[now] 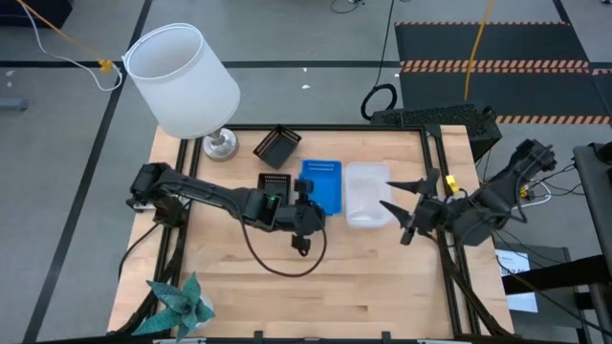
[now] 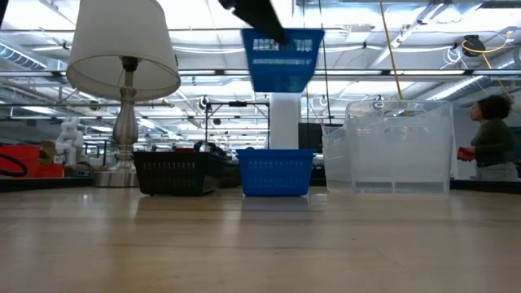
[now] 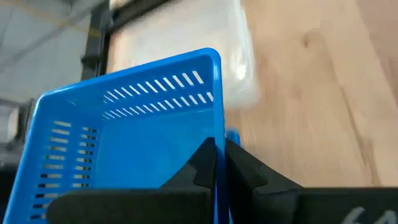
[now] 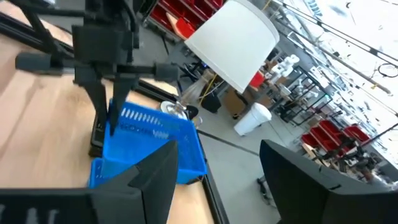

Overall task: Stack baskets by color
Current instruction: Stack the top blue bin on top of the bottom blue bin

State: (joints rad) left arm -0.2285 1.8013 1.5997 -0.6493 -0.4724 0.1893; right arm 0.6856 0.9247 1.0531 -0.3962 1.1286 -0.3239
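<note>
My left gripper (image 1: 308, 199) is shut on a blue basket (image 2: 281, 59) and holds it in the air above a second blue basket (image 2: 275, 172), which rests on its bottom on the table. To the right of the blue ones stands a clear basket (image 1: 366, 194). One black basket (image 1: 277, 145) sits toward the far edge, and another (image 1: 274, 182) lies partly under my left arm. My right gripper (image 1: 397, 196) is open beside the clear basket's right side, with nothing between its fingers (image 4: 217, 180). My left gripper pinches one side wall of the blue basket at its rim (image 3: 217, 134), one finger inside the basket and one outside. The fingers slant down from the table's left. The basket hangs below them, clear of the blue basket on the table.
A white lamp (image 1: 182, 81) stands at the far left corner on its metal base (image 1: 220, 143). A teal potted plant stands at the near left corner. A black cable (image 1: 287, 260) loops over the table's middle. Beyond the table stands a person (image 2: 492, 138).
</note>
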